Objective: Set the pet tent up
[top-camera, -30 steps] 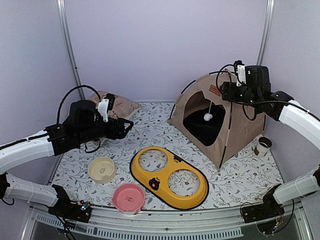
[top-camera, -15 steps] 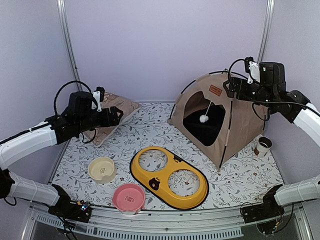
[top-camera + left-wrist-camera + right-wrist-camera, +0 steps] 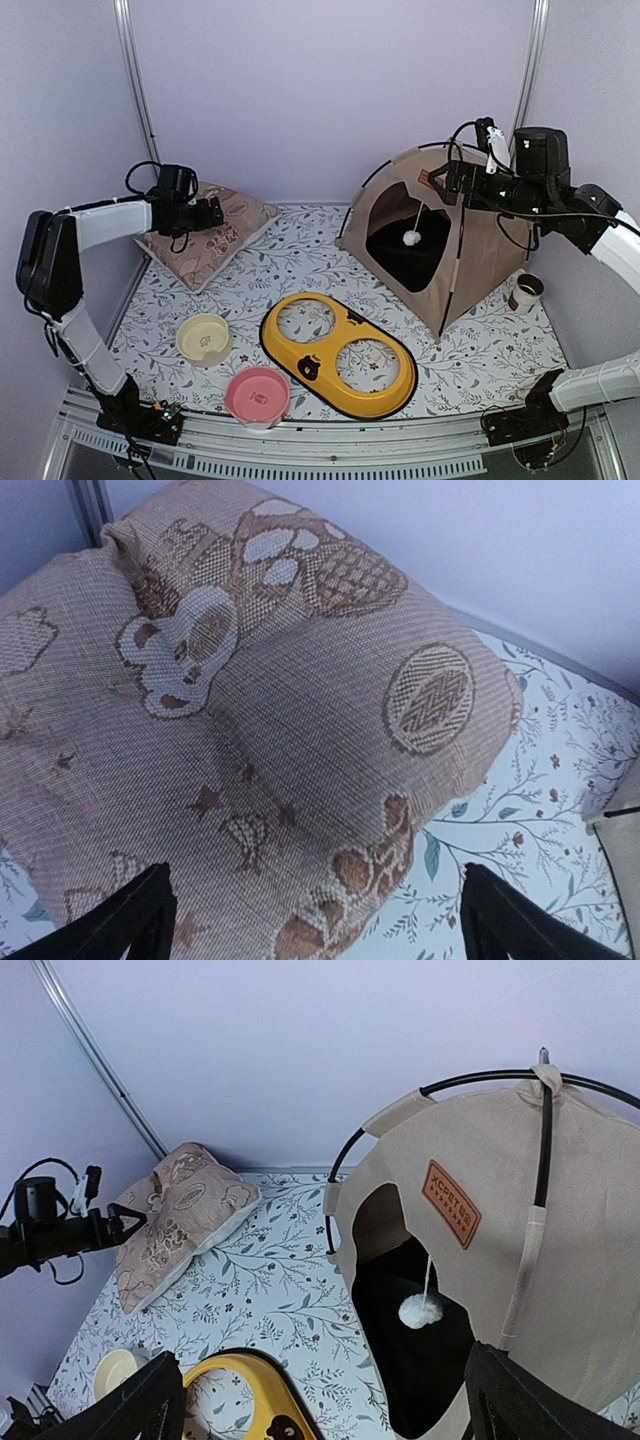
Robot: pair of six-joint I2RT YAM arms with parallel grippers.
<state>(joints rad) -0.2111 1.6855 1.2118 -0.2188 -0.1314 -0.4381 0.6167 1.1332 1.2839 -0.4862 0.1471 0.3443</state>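
The pet tent [image 3: 470, 245] stands upright at the back right. It is beige fabric on black arched poles, with a brown label [image 3: 450, 1205] and a white pom-pom [image 3: 420, 1311] hanging in its dark doorway. My right gripper [image 3: 450, 182] hovers open beside the tent's top [image 3: 545, 1075], with nothing between its fingers [image 3: 135, 1415]. My left gripper [image 3: 213, 212] is open at the back left, just above the tan patterned pillow [image 3: 250, 710], and it holds nothing.
The pillow [image 3: 205, 235] lies against the back left corner. A yellow two-hole feeder tray [image 3: 340, 358] sits near the front centre. A cream bowl [image 3: 204, 338] and a pink bowl [image 3: 257, 393] are to its left. A small cup [image 3: 525, 290] stands right of the tent.
My left arm has swung back and left, ending over the pillow, which now shows more fully. My right wrist has shifted slightly right by the tent top. Both pairs of jaws have spread wider.
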